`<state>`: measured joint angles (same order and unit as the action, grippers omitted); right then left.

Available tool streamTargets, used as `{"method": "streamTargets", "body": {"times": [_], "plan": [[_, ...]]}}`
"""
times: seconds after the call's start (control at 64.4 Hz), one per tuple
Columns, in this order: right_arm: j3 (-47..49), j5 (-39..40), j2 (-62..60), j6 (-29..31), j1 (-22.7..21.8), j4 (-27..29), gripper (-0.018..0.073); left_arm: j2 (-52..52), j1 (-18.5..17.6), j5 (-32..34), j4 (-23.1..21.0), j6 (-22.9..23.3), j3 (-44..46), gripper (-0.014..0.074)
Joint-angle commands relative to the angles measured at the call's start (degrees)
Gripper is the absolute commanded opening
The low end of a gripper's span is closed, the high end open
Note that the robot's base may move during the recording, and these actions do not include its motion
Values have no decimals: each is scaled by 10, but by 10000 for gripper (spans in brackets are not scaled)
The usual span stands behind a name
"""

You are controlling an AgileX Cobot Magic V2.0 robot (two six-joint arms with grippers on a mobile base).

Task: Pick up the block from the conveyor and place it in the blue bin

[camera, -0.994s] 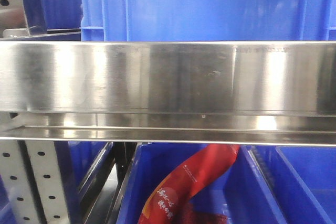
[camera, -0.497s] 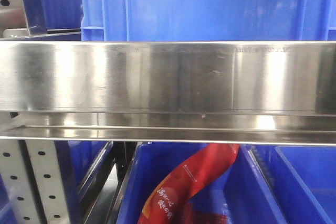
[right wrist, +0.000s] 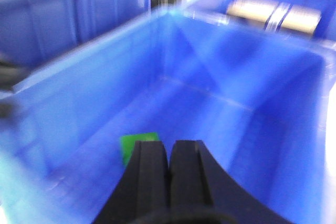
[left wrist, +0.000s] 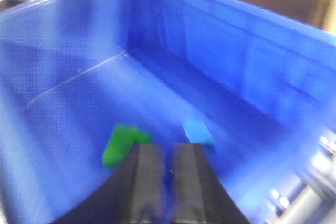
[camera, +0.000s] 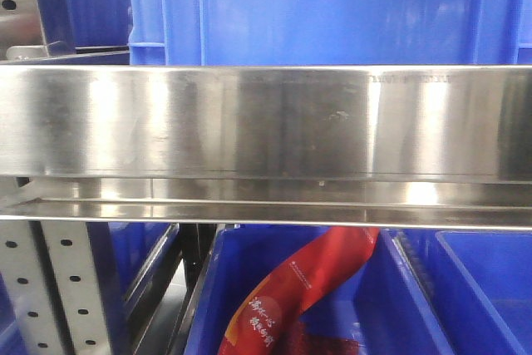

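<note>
The block lies loose on the blue bin floor, just beyond the left tool, whose jaws sit together and empty; right tool likewise. Lift straight up, clear of the walls and the green piece.

Left wrist view: blue bin open above, walls at 9, 12 and 3 o'clock. Floor obstacles: green block at 10 o'clock of the left gripper, light blue block at 1 o'clock, both near the tips.

Right wrist view: second green block at 10 o'clock of the right gripper; floor beyond is free.

Front view: steel rail blocks mid-frame.
</note>
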<state>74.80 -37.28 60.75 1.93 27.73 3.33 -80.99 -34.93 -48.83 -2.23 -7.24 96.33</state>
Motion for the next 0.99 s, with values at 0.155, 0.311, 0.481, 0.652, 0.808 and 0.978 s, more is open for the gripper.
{"method": "streamTargets", "body": {"times": [0.155, 0.311, 0.481, 0.652, 0.808, 0.978], "plan": [[-142, 64, -148, 3, 2, -3, -162, 159, -2, 60, -15, 9, -176, -111], [-247, 90, -247, 3, 2, -3, -162, 272, -2, 158, -24, 15, -331, -111], [-347, 103, -343, 3, 2, -3, -162, 388, -2, 265, -27, 15, -488, -111], [-435, 107, -424, 3, 2, -3, -162, 481, -2, 361, -27, 15, -618, -111], [-494, 112, -470, 3, 2, -3, -162, 525, -2, 415, -27, 15, -700, -111], [-515, 133, -479, 3, 2, -3, -162, 534, -2, 425, -27, 15, -724, -111]]}}
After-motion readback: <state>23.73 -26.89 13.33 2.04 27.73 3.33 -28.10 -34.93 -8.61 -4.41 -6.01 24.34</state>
